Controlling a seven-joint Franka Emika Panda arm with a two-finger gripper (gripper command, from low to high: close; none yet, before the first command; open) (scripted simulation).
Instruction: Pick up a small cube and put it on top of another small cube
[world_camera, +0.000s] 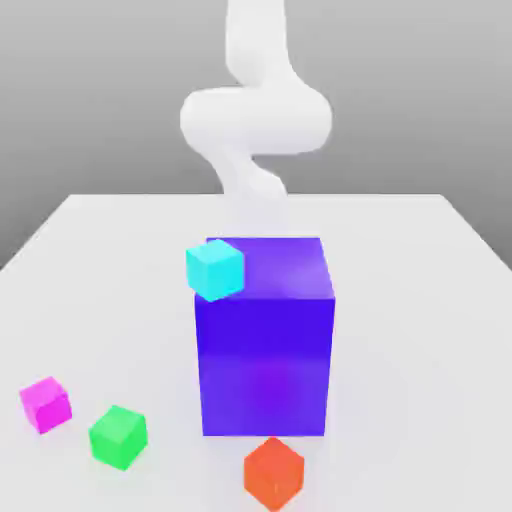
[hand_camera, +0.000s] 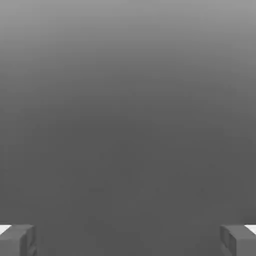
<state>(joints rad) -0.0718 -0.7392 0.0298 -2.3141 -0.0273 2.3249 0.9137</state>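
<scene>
The white arm (world_camera: 255, 110) is cut off at the frame's top; the large blue-purple cube (world_camera: 265, 340) hides its lower part. Four small cubes: cyan (world_camera: 215, 269), orange (world_camera: 273, 473), green (world_camera: 118, 436), and magenta small cube (world_camera: 45, 404) at the table's (world_camera: 420, 300) front, exterior view's left. Gripper (hand_camera: 128, 240) fingers (hand_camera: 17, 240) stand wide apart, empty.

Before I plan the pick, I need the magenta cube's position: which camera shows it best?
The exterior view: the magenta cube sits unobstructed on the table, beside the green cube. The hand view gives grey background between the open tool.
</scene>
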